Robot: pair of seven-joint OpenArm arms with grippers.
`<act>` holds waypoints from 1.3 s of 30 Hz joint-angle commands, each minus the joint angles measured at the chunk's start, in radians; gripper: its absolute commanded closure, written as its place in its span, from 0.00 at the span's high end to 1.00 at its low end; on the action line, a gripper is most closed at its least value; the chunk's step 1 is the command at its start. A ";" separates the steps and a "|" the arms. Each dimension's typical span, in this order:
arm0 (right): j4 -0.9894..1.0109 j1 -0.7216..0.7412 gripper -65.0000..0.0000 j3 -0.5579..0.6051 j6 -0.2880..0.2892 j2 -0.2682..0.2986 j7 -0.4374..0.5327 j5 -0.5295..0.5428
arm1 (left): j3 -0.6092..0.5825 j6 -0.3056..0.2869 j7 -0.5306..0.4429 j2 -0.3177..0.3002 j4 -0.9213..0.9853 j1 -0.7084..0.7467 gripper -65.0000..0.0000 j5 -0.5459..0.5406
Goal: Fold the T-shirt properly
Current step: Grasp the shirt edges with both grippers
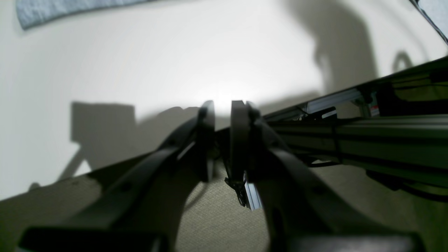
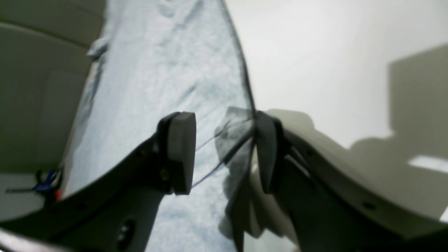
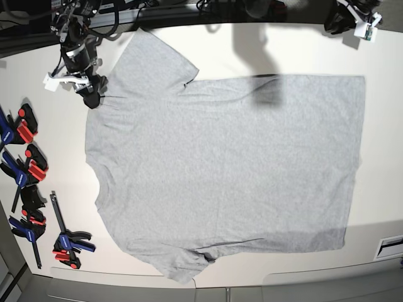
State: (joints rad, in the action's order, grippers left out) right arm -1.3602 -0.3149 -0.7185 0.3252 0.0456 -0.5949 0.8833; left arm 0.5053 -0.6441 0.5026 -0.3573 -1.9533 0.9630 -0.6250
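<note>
The light grey T-shirt (image 3: 227, 163) lies spread flat on the white table (image 3: 384, 214), plain side up, with its sleeves toward the left of the base view. My right gripper (image 3: 94, 99) is well above the shirt's upper left shoulder edge. In the right wrist view it (image 2: 224, 150) is open, with the T-shirt's (image 2: 157, 70) shoulder edge and a small raised fold between its fingers. My left gripper (image 1: 222, 112) hangs over the bare table edge far from the cloth, its fingers a narrow gap apart and holding nothing. A strip of the T-shirt (image 1: 52, 10) shows far off.
Several blue, red and black clamps (image 3: 25, 170) lie along the table's left edge, one more (image 3: 66, 242) near the front left corner. An aluminium frame rail (image 1: 385, 129) runs beside the left gripper. The left arm (image 3: 349, 19) sits at the top right corner.
</note>
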 commanded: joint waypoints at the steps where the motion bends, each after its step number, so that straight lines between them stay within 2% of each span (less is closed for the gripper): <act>1: -0.003 -0.032 0.41 -0.019 -0.071 -0.004 -0.049 -0.040 | 0.006 -0.007 -0.016 -0.006 -0.014 0.015 0.12 -0.016; 6: -0.075 -0.031 0.41 -0.024 -0.120 0.002 -0.046 -0.150 | 0.006 -0.007 -0.015 -0.006 -0.014 0.014 0.12 -0.016; 11: -0.084 -0.017 0.41 -0.019 -0.142 0.002 -0.038 -0.183 | 0.006 -0.007 0.007 -0.013 -0.014 0.012 0.12 -0.046; 15: -0.084 0.018 0.41 0.025 -0.158 0.002 -0.048 -0.257 | 0.006 -0.007 0.019 -0.012 -0.014 0.012 0.12 -0.084; 20: -0.084 0.046 0.41 0.116 -0.159 0.002 -0.057 -0.300 | 0.006 -0.007 0.029 -0.011 -0.014 0.012 0.12 -0.084; 25: -0.084 0.049 0.41 0.163 -0.161 0.001 -0.056 -0.296 | 0.006 -0.007 0.029 -0.011 -0.014 0.012 0.12 -0.084; 33: -0.084 0.049 0.41 0.169 -0.145 0.001 -0.057 -0.296 | 0.006 -0.007 0.027 -0.011 -0.014 0.012 0.12 -0.084; 34: -0.084 0.049 0.38 0.169 -0.144 0.001 -0.057 -0.296 | 0.006 -0.007 0.025 -0.011 -0.014 0.012 0.12 -0.084; 35: -0.084 0.049 0.31 0.169 -0.135 0.002 -0.057 -0.296 | 0.006 -0.008 0.020 -0.011 -0.014 0.012 0.12 -0.084; 38: -0.084 0.049 0.00 0.169 -0.096 0.001 -0.061 -0.297 | 0.006 -0.008 -0.006 -0.011 -0.014 0.002 0.12 -0.083; 39: -0.084 0.049 0.00 0.169 -0.096 0.001 -0.064 -0.297 | 0.006 -0.008 -0.016 -0.011 -0.014 -0.006 0.12 -0.083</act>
State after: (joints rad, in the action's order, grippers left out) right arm -1.4460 -0.2584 -0.5552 0.2356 0.0494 -0.5999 0.6098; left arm 0.5053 -0.6445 0.5125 -0.3603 -1.9533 0.9504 -0.6922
